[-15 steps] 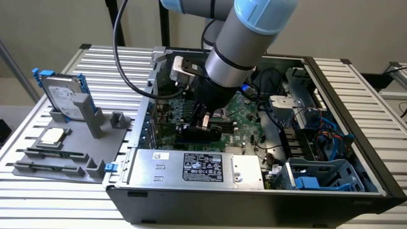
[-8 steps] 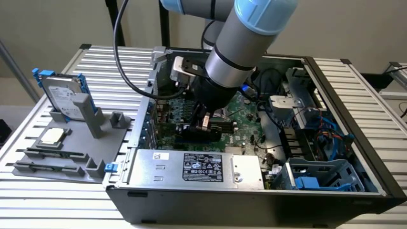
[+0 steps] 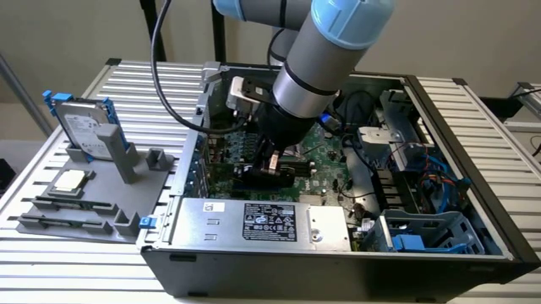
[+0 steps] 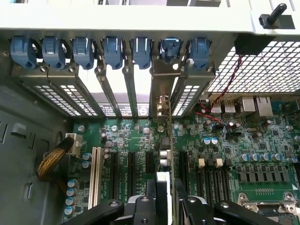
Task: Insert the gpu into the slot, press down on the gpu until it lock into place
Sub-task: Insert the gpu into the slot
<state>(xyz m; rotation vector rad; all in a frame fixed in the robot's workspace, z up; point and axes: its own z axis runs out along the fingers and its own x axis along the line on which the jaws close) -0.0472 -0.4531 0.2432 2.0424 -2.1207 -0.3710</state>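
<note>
The gpu [image 4: 165, 140] is a thin black card seen edge-on, standing upright on the green motherboard [image 4: 234, 140], with its metal bracket [image 4: 161, 89] against the case's rear openings. My gripper [image 4: 167, 204] straddles the card's upper edge, one finger [image 4: 149, 201] on each side, pressed close against it. In the exterior view the gripper [image 3: 272, 166] reaches down into the open computer case and holds the gpu [image 3: 258, 175] over the motherboard [image 3: 325, 149]. The slot is hidden beneath the card.
A silver power supply box [image 3: 262, 221] fills the case's near side. Cables and blue drive cages [image 3: 422, 234] crowd the exterior view's right. A hard drive in a blue frame [image 3: 85, 123] stands on a grey fixture outside. Blue retention clips [image 4: 112, 49] line the rear wall.
</note>
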